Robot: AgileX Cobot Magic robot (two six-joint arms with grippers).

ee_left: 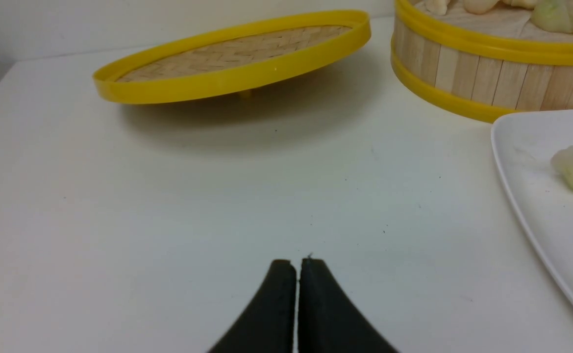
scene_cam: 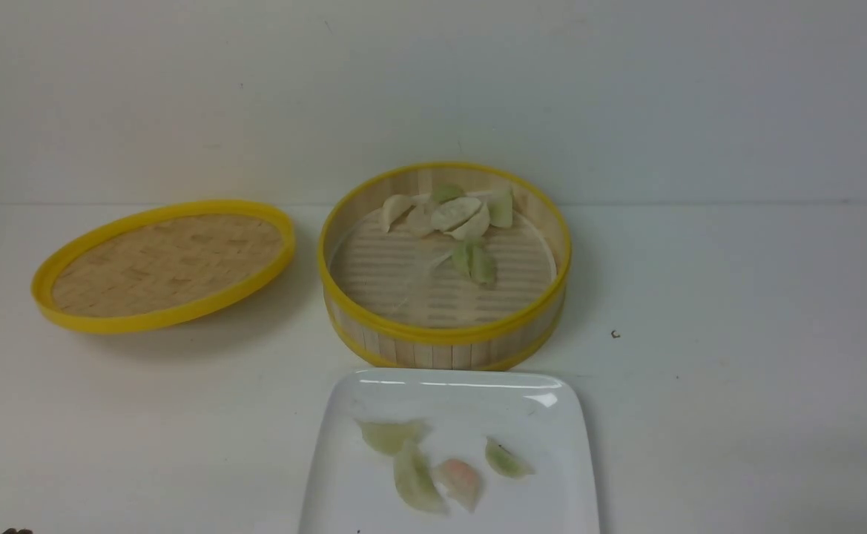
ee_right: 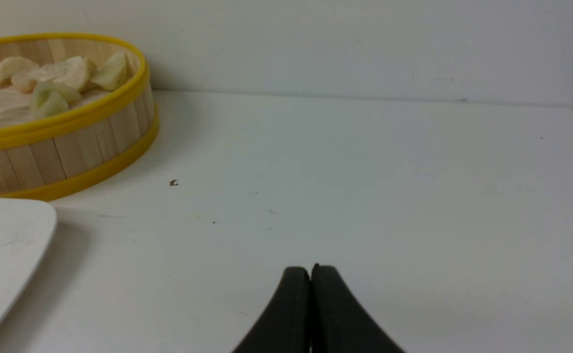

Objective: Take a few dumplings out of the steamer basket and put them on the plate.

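Note:
The steamer basket (scene_cam: pixel 444 335) stands at the table's middle, with several cream and pale green dumplings (scene_cam: pixel 452 213) at its far side. The white plate (scene_cam: pixel 351 489) lies just in front of it and holds several dumplings (scene_cam: pixel 417 482), one of them pinkish (scene_cam: pixel 459 480). My left gripper (ee_left: pixel 297 262) is shut and empty, low over bare table, left of the plate (ee_left: pixel 536 215) and the basket (ee_left: pixel 467 73). My right gripper (ee_right: pixel 310 268) is shut and empty over bare table, right of the plate (ee_right: pixel 2 245) and the basket (ee_right: pixel 70 142). Neither gripper shows in the front view.
The flat woven lid (scene_cam: pixel 166 263) with a yellow rim lies left of the basket, tilted; it also shows in the left wrist view (ee_left: pixel 232 59). A small dark speck (scene_cam: pixel 615 334) lies on the table right of the basket. A white wall closes the back.

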